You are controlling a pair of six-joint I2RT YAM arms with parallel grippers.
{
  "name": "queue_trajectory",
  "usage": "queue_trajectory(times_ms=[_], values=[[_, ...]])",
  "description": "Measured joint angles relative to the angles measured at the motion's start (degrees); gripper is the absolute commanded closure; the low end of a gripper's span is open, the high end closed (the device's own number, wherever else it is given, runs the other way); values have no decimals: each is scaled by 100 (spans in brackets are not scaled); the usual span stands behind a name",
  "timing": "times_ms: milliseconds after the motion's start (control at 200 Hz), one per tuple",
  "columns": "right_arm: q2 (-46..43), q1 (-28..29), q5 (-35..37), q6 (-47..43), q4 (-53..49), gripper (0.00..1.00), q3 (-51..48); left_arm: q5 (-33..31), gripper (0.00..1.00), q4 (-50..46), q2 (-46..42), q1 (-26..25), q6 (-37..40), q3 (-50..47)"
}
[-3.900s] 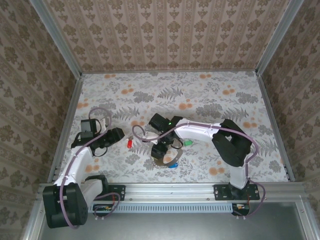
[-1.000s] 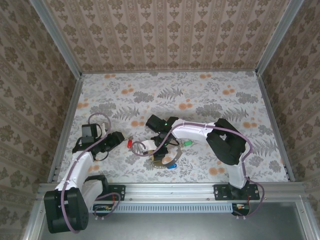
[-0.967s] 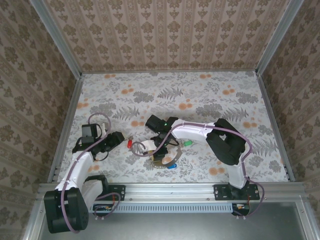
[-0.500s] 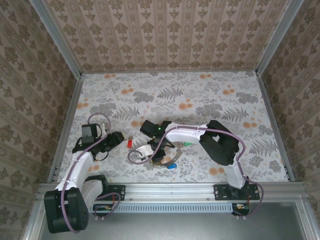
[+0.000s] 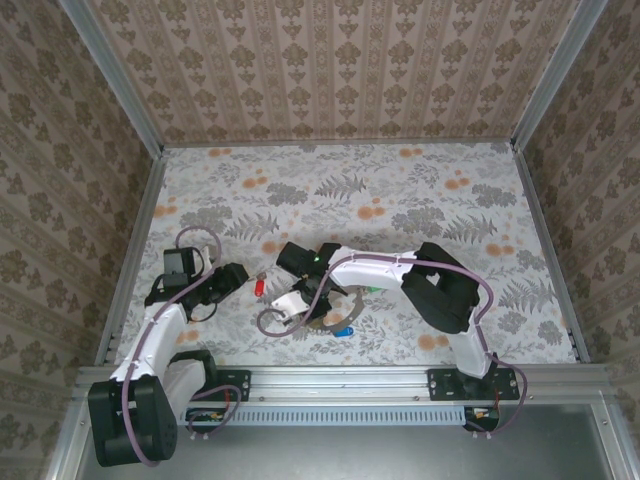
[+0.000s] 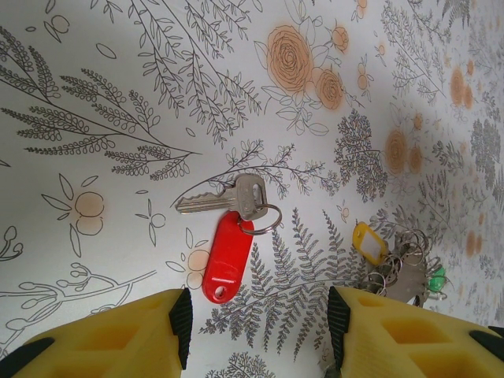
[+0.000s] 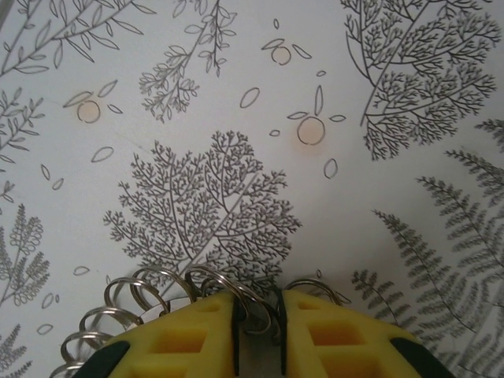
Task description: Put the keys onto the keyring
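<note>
A key with a red tag [image 6: 227, 256] lies flat on the floral table, just ahead of my left gripper [image 6: 260, 327], whose yellow fingers stand open around bare table. From above, the red tag [image 5: 260, 285] sits right of the left gripper [image 5: 238, 277]. My right gripper [image 7: 258, 315] is closing on a bunch of split rings [image 7: 157, 287], with one ring and grey metal between its pads. That bunch [image 6: 402, 268] carries a yellow tag [image 6: 370, 242] and a green tag [image 6: 435, 277]. The keyring [image 5: 322, 322] lies under the right gripper [image 5: 318, 302], beside a blue tag [image 5: 345, 330].
Patterned walls [image 5: 330, 70] enclose the table on three sides. The metal rail [image 5: 340, 380] with both arm bases runs along the near edge. A purple cable loop [image 5: 270, 322] hangs off the right wrist close to the table.
The right arm has shifted a little left and toward the near edge. Its jaws have closed in on the split rings. The left arm has held still over the last second.
</note>
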Motion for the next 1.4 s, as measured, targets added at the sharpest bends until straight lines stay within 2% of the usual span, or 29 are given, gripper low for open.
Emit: queue_trajectory(times_ms=[270,415,645,845,1040,1190,1400], values=[[-529,-20,203,-13,295,90,-581,-2,49,0,31,0,0,0],[-841,-85,232,81,533,91,-1012,-17,49,11,153,-103,4,2],[-1296,-280,229,326,907,98,-1591,-146,48,114,203,-682,50,76],[-1878,-553,90,485,1091,100,-2035,-26,45,715,203,-1305,269,79],[-2704,-909,-227,769,1355,100,-2496,739,44,1961,201,-2072,748,76],[-3383,-1266,-553,1099,1565,100,-2852,1401,44,2900,203,-2669,1622,79],[-4433,-1694,-1058,1541,1762,100,-3136,2247,45,3158,702,-3427,2924,393]])
